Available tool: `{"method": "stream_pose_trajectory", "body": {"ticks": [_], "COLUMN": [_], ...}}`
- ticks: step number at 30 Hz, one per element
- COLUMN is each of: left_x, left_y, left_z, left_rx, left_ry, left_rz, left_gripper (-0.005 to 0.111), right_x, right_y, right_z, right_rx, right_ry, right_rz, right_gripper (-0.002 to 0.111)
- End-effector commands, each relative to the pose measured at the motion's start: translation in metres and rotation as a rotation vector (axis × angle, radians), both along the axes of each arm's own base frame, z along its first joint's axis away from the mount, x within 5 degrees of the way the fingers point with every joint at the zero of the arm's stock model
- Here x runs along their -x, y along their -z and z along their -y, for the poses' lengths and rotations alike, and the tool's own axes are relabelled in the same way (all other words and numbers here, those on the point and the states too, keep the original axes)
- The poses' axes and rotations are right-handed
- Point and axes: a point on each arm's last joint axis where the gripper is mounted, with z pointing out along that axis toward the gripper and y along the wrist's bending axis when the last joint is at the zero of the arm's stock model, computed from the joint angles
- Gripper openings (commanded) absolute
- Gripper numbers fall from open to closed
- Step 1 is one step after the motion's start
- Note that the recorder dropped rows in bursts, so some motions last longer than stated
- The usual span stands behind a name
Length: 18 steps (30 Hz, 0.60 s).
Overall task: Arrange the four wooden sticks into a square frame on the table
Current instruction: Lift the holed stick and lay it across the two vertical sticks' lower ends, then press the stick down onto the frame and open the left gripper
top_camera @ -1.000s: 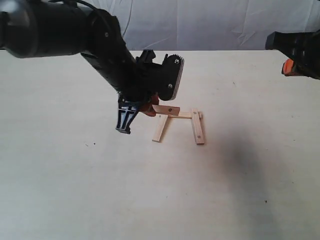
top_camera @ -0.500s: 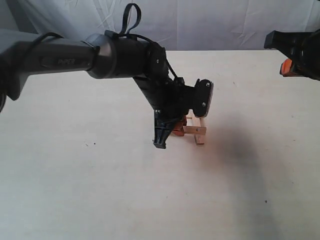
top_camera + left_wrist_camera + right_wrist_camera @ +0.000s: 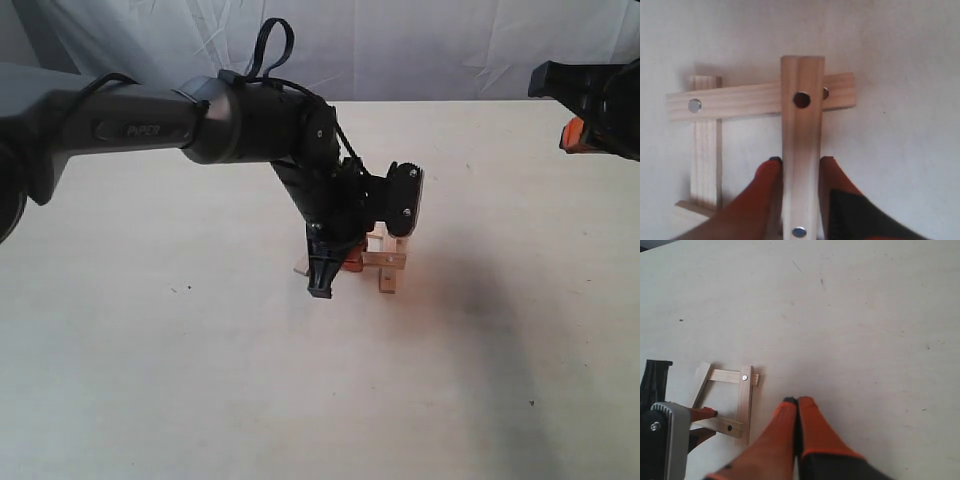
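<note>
My left gripper [image 3: 801,161] is shut on one wooden stick [image 3: 801,125], its orange fingers [image 3: 765,172] pressing both long edges. That stick's free end, with a dark hole, lies across a second stick [image 3: 740,101]. A third stick [image 3: 705,145] and the end of a fourth [image 3: 682,209] complete a rough frame. In the exterior view the left gripper [image 3: 345,262] sits at mid-table, with the held stick [image 3: 388,261] crossing the near end of the right-hand stick [image 3: 385,285]. My right gripper [image 3: 798,401] is shut and empty, hovering off to the sticks' [image 3: 745,400] side.
The pale table [image 3: 150,380] stretches wide around the sticks. A wrinkled white cloth [image 3: 450,50] hangs behind its far edge. My right arm [image 3: 595,100] hangs at the far right. The black left arm [image 3: 230,125] reaches in from the left and hides part of the frame.
My left arm swung right and toward the near side, carrying its stick from the frame's far left corner to lie across the near end of the right stick. The right arm stayed still.
</note>
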Motion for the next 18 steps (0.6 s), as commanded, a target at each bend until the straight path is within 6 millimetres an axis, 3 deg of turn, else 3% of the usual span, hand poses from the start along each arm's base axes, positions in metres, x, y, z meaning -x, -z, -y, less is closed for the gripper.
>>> {"method": "stream_pose_trajectory", "body": {"ticks": [1, 9, 14, 18], "left_x": [-0.001, 0.004, 0.002, 0.002], "left_y": [-0.001, -0.027, -0.024, -0.007], "left_z": [0.000, 0.001, -0.004, -0.003], "left_rx": [-0.013, 0.000, -0.085, -0.109], "left_ry": [0.005, 0.028, 0.080, 0.104], "left_rz": [0.011, 0.059, 0.092, 0.058], "left_gripper": [0.000, 0.000, 0.000, 0.000], "right_x": [-0.001, -0.001, -0.001, -0.001], "right_y": [-0.003, -0.003, -0.004, -0.004], "right_z": [0.002, 0.002, 0.002, 0.002], "right_rx": [0.003, 0.003, 0.002, 0.002], "right_ry": [0.004, 0.004, 0.004, 0.004], "right_rz": [0.018, 0.021, 0.023, 0.023], "right_gripper": [0.000, 0.000, 0.000, 0.000]}}
